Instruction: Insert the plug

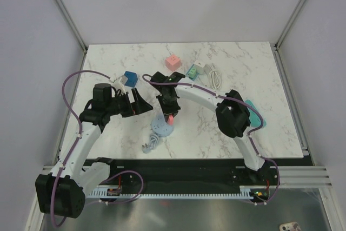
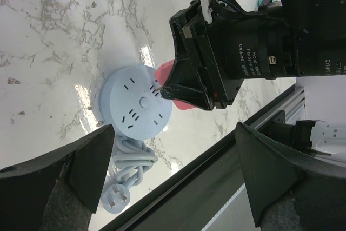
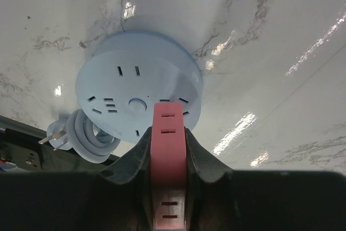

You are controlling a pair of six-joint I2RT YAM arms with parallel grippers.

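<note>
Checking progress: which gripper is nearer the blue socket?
Right. The right gripper, holding the red plug, hangs over the blue socket; the left gripper stands open to its left.

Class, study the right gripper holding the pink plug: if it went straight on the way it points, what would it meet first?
Most likely the round blue socket hub, near its rim, touched first by the pink plug in the right gripper; the remaining gap is unclear.

The black motor (image 2: pixel 259 36) in the left wrist view has small white letters on it, turned sideways. They say "DAMIAO" and "DC:24V". The next black part (image 2: pixel 324 52) has white print too, but it is too small to read.
</note>
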